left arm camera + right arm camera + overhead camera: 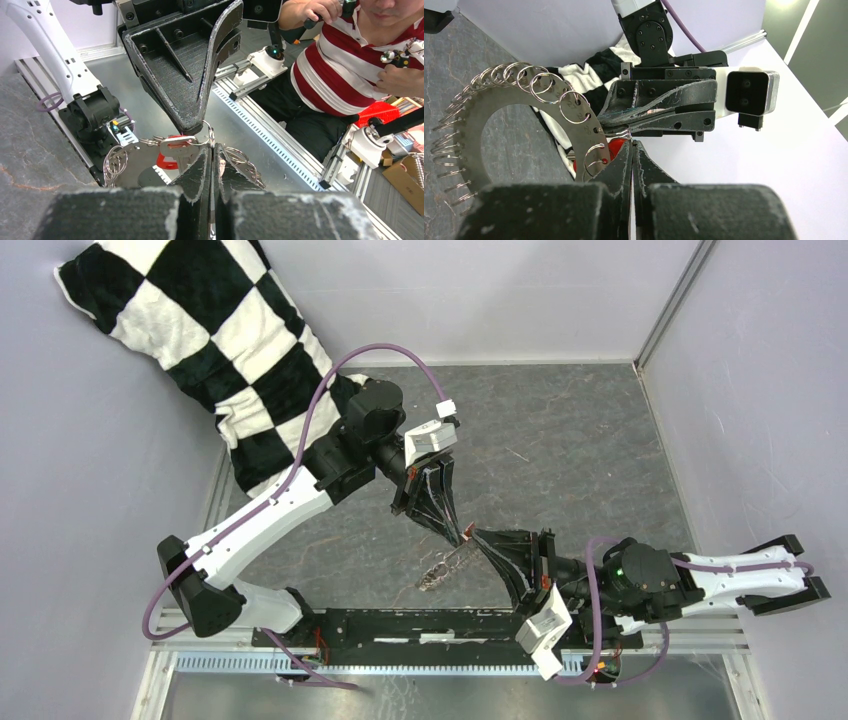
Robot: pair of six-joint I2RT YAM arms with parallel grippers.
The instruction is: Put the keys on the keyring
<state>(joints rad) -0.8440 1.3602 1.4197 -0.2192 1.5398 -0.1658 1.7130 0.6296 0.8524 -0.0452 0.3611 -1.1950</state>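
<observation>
Held clear above the table near its middle, the keyring (471, 140) hangs leftward and nearer from the point where both arms meet. The left gripper (211, 159) has its jaws closed on one small split ring at the keyring's rim. The right gripper (632, 152) comes in from the opposite side, jaws pressed together and tips almost touching the left's. The red-headed key (167, 160) sits just beside both sets of tips, lying crosswise to them, nearer the right arm; whether the right jaws actually pinch it I cannot tell.
</observation>
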